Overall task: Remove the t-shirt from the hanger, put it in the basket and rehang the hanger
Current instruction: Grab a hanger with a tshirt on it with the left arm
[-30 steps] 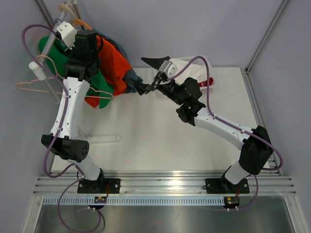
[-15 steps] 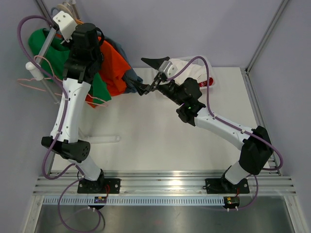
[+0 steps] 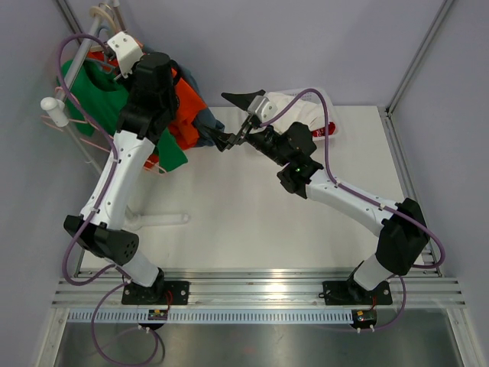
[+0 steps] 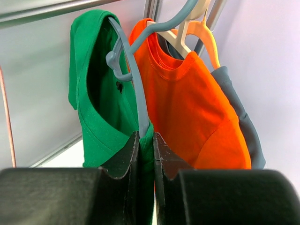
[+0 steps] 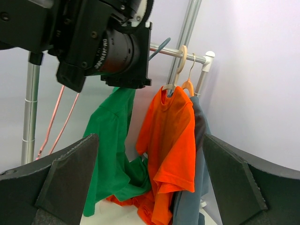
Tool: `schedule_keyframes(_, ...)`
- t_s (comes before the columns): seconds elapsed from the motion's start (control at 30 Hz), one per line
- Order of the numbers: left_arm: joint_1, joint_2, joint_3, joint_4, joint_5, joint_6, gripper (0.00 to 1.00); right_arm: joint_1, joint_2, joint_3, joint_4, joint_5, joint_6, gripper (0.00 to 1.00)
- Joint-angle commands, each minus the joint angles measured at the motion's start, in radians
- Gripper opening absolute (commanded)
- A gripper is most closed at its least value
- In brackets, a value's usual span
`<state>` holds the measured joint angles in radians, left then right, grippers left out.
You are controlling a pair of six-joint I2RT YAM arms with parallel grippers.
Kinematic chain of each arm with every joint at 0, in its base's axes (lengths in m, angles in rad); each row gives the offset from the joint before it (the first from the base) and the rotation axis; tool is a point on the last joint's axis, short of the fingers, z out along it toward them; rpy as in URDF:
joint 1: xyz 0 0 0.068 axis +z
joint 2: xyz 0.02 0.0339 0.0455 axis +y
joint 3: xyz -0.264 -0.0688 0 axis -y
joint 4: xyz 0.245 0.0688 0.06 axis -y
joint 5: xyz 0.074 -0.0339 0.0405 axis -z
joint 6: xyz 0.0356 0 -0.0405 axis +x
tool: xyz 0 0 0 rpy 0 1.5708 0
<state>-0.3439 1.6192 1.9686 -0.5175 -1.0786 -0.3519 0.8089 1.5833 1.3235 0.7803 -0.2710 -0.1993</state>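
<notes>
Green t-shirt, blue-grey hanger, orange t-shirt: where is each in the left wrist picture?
green t-shirt [image 4: 98, 133], left wrist view, on its lower cloth.
blue-grey hanger [image 4: 137, 89], left wrist view, on its sloping arm.
orange t-shirt [image 4: 197, 112], left wrist view, on its chest.

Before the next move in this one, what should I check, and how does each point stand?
1. Left gripper closed on the green t-shirt and grey hanger: ok.
2. Right gripper open, fingers empty: ok.
3. Green t-shirt off the hanger: not ok, it hangs over the hanger's arm.
4. Hanger's hook on the rail: cannot tell.
5. Orange t-shirt outside the left grip: ok.
</notes>
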Motion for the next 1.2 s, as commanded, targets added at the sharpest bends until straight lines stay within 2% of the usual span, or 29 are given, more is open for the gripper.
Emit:
schedule_keyframes(0.0,-0.02,-0.085,-0.042,0.12,-0.067,-0.019,0.0,0.003,-0.008,0.033,0.025,0.012,-0.011,0.99)
schedule_keyframes(0.17,-0.047,-0.114,-0.149,0.321,-0.098,0.101,0.0,0.003,-0.009,0.033,0.024,0.009,-0.011,0.99)
schedule_keyframes(0.53,-0.128,-0.102,-0.192,0.634,-0.188,0.343,0.0,0.003,-0.025,0.023,0.019,0.013,-0.017,0.99)
schedule_keyframes(0.63,-0.147,-0.107,-0.209,0.622,-0.185,0.34,0.0,0.003,-0.029,0.019,0.019,0.015,-0.019,0.99)
schedule_keyframes(0.77,-0.156,-0.119,-0.214,0.449,-0.112,0.178,0.0,0.003,-0.042,0.01,0.013,0.019,-0.022,0.99)
schedule_keyframes(0.9,-0.178,-0.145,-0.263,0.41,-0.09,0.127,0.0,0.003,-0.069,-0.012,0.016,0.041,-0.029,0.99)
schedule_keyframes(1.17,-0.237,-0.199,-0.304,0.318,-0.037,0.03,0.0,-0.01,-0.161,-0.098,0.066,0.203,-0.025,0.99)
